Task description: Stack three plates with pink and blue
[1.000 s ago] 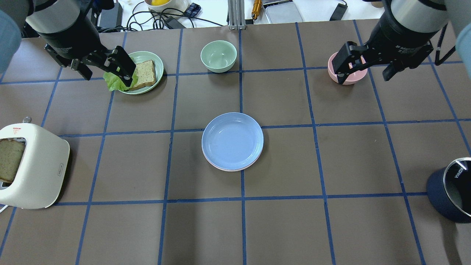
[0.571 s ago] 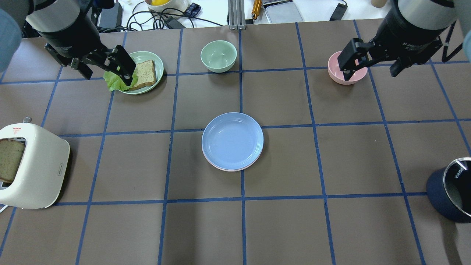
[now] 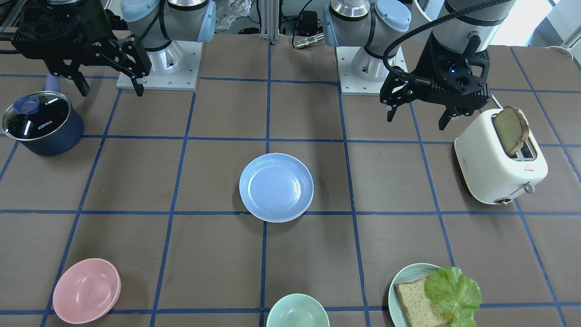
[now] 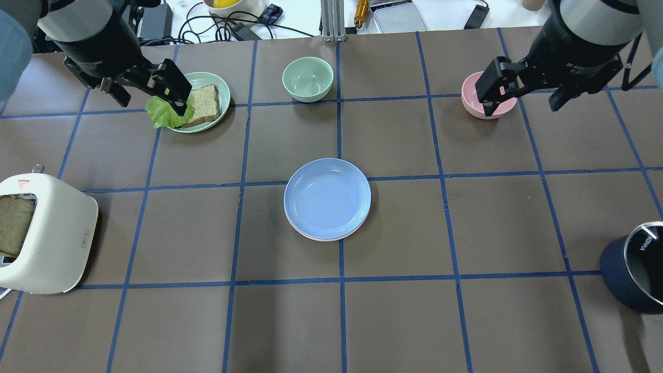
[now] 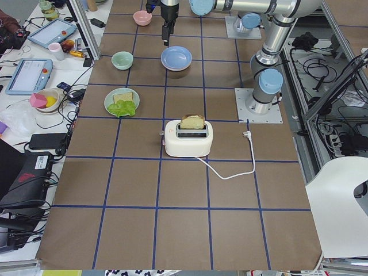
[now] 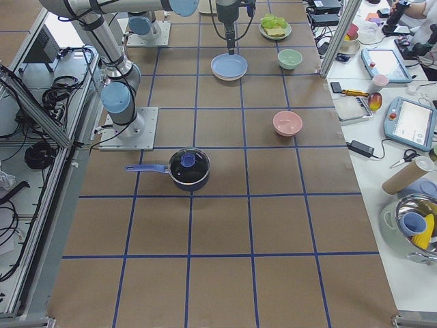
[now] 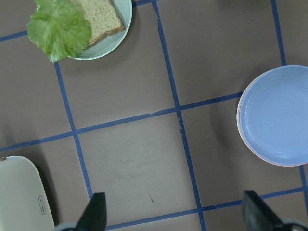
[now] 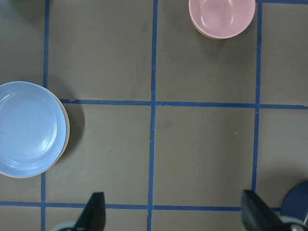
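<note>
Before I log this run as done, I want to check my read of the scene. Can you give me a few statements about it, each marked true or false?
1. The blue plate lies topmost, with the edge of a pink plate showing beneath it. True.
2. The left pincer grips the lettuce. False: it hangs open and empty, and the lettuce lies on the green plate beside a slice of bread.
3. A bread slice stands in the toaster. True.
4. The pink bowl sits inside the green bowl. False: they stand well apart.
5. The right pincer is open. True.
</note>
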Action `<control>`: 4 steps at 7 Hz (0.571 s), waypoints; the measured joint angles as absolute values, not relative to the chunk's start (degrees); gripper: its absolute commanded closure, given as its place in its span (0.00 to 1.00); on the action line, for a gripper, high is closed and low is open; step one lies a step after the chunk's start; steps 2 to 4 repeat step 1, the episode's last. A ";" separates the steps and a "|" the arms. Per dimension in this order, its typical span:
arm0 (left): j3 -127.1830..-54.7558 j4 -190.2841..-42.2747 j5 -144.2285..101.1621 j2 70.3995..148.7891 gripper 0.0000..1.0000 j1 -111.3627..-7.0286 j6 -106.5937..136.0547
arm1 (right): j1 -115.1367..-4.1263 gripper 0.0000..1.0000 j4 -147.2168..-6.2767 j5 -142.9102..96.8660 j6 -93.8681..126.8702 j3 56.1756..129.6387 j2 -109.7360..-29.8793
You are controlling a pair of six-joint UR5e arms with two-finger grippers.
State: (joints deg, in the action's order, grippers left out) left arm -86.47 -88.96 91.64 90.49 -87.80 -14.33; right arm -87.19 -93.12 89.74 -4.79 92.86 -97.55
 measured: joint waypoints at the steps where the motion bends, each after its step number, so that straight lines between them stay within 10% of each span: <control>1: -86.48 -88.87 91.68 90.58 0.00 -87.80 -14.35 | -87.19 0.00 -93.25 89.74 -4.76 92.86 -97.52; 4: -86.48 -88.87 91.68 90.58 0.00 -87.80 -14.35 | -87.19 0.00 -93.25 89.74 -4.76 92.86 -97.52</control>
